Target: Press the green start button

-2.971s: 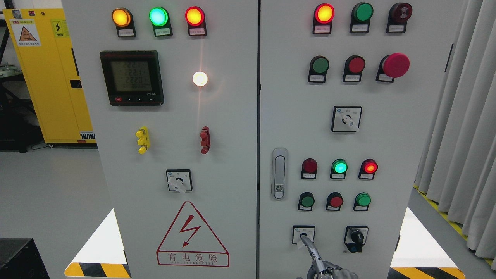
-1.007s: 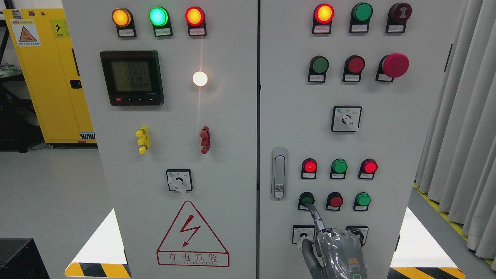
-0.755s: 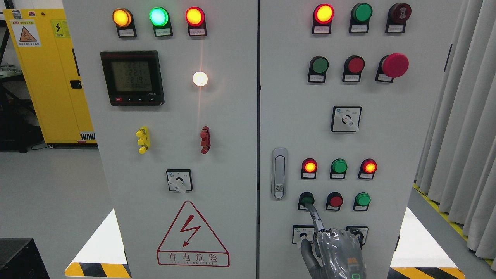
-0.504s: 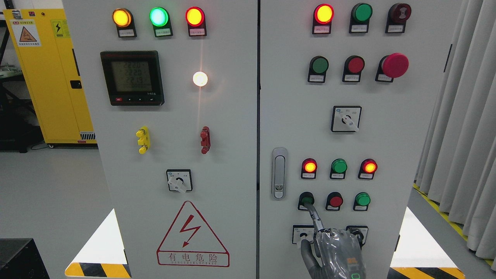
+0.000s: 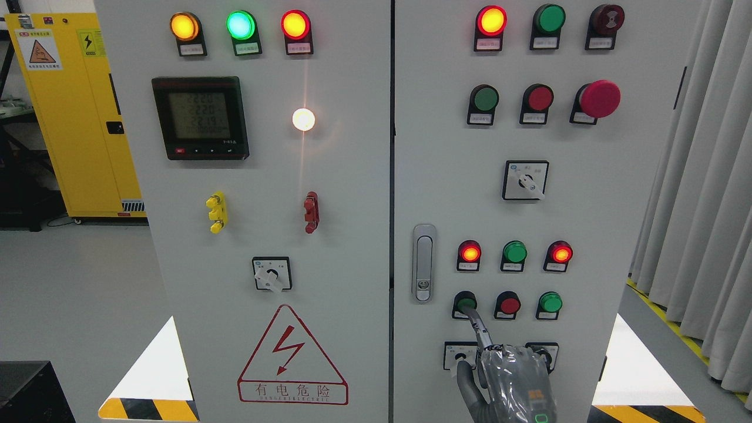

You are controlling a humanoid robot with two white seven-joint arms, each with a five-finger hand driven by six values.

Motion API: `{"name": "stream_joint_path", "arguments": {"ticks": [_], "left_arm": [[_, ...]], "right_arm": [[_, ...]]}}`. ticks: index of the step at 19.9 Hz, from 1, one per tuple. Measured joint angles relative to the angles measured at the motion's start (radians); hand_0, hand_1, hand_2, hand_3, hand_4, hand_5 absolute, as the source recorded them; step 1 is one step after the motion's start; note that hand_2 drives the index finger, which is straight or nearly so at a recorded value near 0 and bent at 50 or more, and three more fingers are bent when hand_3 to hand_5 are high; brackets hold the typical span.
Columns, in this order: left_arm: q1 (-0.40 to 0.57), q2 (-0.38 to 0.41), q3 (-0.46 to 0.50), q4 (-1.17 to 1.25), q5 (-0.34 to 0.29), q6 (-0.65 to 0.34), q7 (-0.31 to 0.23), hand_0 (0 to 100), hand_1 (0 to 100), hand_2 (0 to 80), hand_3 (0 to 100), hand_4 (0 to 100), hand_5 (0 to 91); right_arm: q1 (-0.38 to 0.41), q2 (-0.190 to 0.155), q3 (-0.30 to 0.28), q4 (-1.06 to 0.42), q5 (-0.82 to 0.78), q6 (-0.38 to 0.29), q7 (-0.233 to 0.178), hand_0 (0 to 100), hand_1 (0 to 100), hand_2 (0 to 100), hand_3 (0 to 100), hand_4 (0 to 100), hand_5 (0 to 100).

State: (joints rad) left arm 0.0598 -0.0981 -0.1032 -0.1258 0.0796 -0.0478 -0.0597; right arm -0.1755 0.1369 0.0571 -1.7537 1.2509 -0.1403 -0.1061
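The green start button (image 5: 465,303) is the leftmost of a row of three small push buttons low on the right cabinet door (image 5: 587,223). My right hand (image 5: 480,336) rises from the bottom edge in a grey glove under clear plastic. Its index finger (image 5: 477,326) is stretched up and left with the tip touching the lower edge of the green button. The thumb (image 5: 463,382) sticks out to the left and the other fingers are curled in. The hand holds nothing. My left hand does not show.
Beside the green button are a red button (image 5: 509,305) and another green one (image 5: 550,302). Above them sit three lamps: red lit (image 5: 469,252), green dark (image 5: 514,252), red lit (image 5: 561,253). Two selector switches (image 5: 460,355) are partly hidden by the hand. A door latch (image 5: 423,262) stands left.
Three seconds ago the hand was lower, at the selector switch; it has risen to the green button. The left red lamp came on, the green lamp went dark. Nothing moved over the last second.
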Motion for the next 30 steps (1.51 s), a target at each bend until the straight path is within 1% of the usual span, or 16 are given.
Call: {"name": "stream_joint_path", "arguments": {"ticks": [4, 7, 9, 10, 11, 12, 13, 14, 15, 16, 17, 18, 19, 20, 23, 30], "left_arm": [[0.0, 0.0, 0.0, 0.0, 0.0, 0.0, 0.0, 12, 56, 0.0, 0, 0, 0.0], [0.0, 0.0, 0.0, 0.0, 0.0, 0.0, 0.0, 12, 56, 0.0, 0, 0, 0.0], [0.0, 0.0, 0.0, 0.0, 0.0, 0.0, 0.0, 12, 56, 0.0, 0, 0, 0.0], [0.0, 0.0, 0.0, 0.0, 0.0, 0.0, 0.0, 12, 56, 0.0, 0, 0, 0.0], [0.0, 0.0, 0.0, 0.0, 0.0, 0.0, 0.0, 12, 56, 0.0, 0, 0, 0.0], [0.0, 0.0, 0.0, 0.0, 0.0, 0.0, 0.0, 12, 56, 0.0, 0, 0, 0.0], [0.0, 0.0, 0.0, 0.0, 0.0, 0.0, 0.0, 12, 56, 0.0, 0, 0, 0.0], [0.0, 0.0, 0.0, 0.0, 0.0, 0.0, 0.0, 12, 56, 0.0, 0, 0, 0.0], [0.0, 0.0, 0.0, 0.0, 0.0, 0.0, 0.0, 12, 56, 0.0, 0, 0, 0.0], [0.0, 0.0, 0.0, 0.0, 0.0, 0.0, 0.0, 12, 56, 0.0, 0, 0, 0.0], [0.0, 0.0, 0.0, 0.0, 0.0, 0.0, 0.0, 12, 56, 0.0, 0, 0, 0.0], [0.0, 0.0, 0.0, 0.0, 0.0, 0.0, 0.0, 12, 56, 0.0, 0, 0, 0.0], [0.0, 0.0, 0.0, 0.0, 0.0, 0.0, 0.0, 12, 56, 0.0, 0, 0, 0.0], [0.0, 0.0, 0.0, 0.0, 0.0, 0.0, 0.0, 12, 56, 0.0, 0, 0, 0.0], [0.0, 0.0, 0.0, 0.0, 0.0, 0.0, 0.0, 12, 56, 0.0, 0, 0, 0.0], [0.0, 0.0, 0.0, 0.0, 0.0, 0.0, 0.001, 12, 56, 0.0, 0, 0, 0.0]], "right_arm": [[0.02, 0.001, -0.002, -0.019, -0.003, -0.008, -0.043, 73, 93, 0, 100, 100, 100], [0.037, 0.002, 0.003, -0.037, -0.038, -0.013, -0.072, 75, 93, 6, 99, 100, 100], [0.047, 0.002, 0.01, -0.048, -0.092, -0.016, -0.079, 76, 92, 7, 97, 100, 100], [0.053, 0.002, 0.014, -0.052, -0.127, -0.021, -0.081, 78, 92, 8, 92, 100, 100], [0.059, 0.002, 0.018, -0.056, -0.165, -0.029, -0.081, 77, 89, 8, 73, 82, 88], [0.066, 0.002, 0.023, -0.06, -0.202, -0.037, -0.083, 76, 87, 8, 65, 75, 82], [0.074, 0.002, 0.028, -0.064, -0.238, -0.043, -0.084, 76, 85, 8, 52, 62, 72], [0.083, 0.002, 0.033, -0.067, -0.274, -0.05, -0.084, 77, 84, 8, 42, 51, 57], [0.091, 0.002, 0.037, -0.07, -0.309, -0.059, -0.085, 79, 83, 3, 28, 36, 38], [0.098, 0.002, 0.042, -0.074, -0.353, -0.075, -0.083, 78, 82, 0, 22, 30, 28], [0.109, 0.002, 0.047, -0.077, -0.393, -0.087, -0.077, 78, 81, 0, 10, 17, 16], [0.12, 0.002, 0.053, -0.079, -0.444, -0.098, -0.068, 78, 81, 0, 10, 16, 15], [0.129, 0.002, 0.059, -0.084, -0.491, -0.107, -0.06, 79, 78, 0, 1, 6, 7], [0.137, 0.002, 0.065, -0.088, -0.532, -0.11, -0.053, 78, 77, 0, 0, 2, 3], [0.156, 0.002, 0.083, -0.102, -0.659, -0.12, -0.043, 75, 73, 0, 0, 0, 0], [0.216, 0.002, 0.087, -0.127, -0.821, -0.157, -0.039, 70, 68, 0, 0, 0, 0]]}}
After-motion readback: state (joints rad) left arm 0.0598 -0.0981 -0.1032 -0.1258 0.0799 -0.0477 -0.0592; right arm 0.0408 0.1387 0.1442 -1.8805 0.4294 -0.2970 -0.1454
